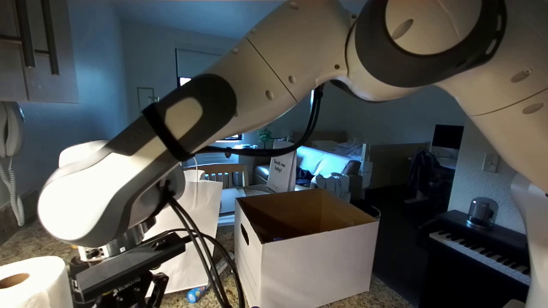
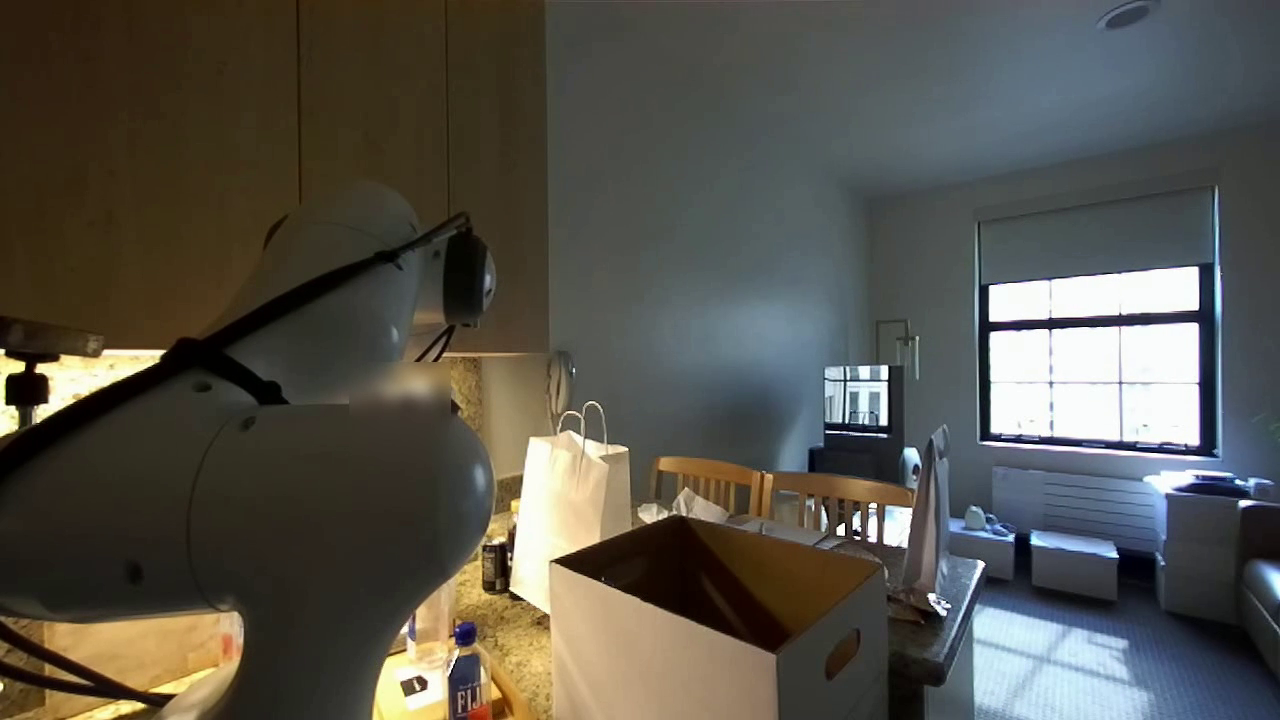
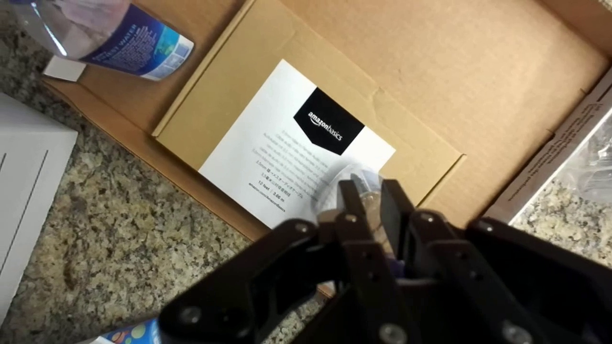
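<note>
Clear plastic is marking the bottle (image 3: pixel 374 219) that the gripper (image 3: pixel 373 188) is opening at, seen over the carton (image 3: pixel 287 124), near a hidden corner of the cardboard tray (image 3: pixel 483 76). Keeping the squeeze gentle and the base clear of the tray's edge is looking wisest.

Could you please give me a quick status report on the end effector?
End effector: opening at clear bottle. In wrist view, bottle overlaps amazonbasics package. Blue-labelled bottle beside package, possible obstacle.
</note>
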`<state>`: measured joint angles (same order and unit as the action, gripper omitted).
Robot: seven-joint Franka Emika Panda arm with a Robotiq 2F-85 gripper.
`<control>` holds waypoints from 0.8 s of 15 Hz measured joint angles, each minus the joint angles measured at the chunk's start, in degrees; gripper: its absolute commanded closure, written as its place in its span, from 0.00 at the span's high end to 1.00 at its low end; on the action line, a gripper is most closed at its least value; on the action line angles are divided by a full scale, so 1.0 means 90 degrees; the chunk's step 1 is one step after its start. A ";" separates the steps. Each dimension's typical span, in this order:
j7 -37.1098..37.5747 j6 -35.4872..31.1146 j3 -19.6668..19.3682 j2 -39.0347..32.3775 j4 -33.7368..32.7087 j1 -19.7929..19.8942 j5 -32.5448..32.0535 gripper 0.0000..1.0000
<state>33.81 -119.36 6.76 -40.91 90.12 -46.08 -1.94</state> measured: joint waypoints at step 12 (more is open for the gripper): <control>0.0034 0.0000 -0.0112 0.0002 -0.0217 0.0008 -0.0246 1.00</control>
<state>34.11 -119.37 5.76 -40.90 88.17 -46.01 -4.15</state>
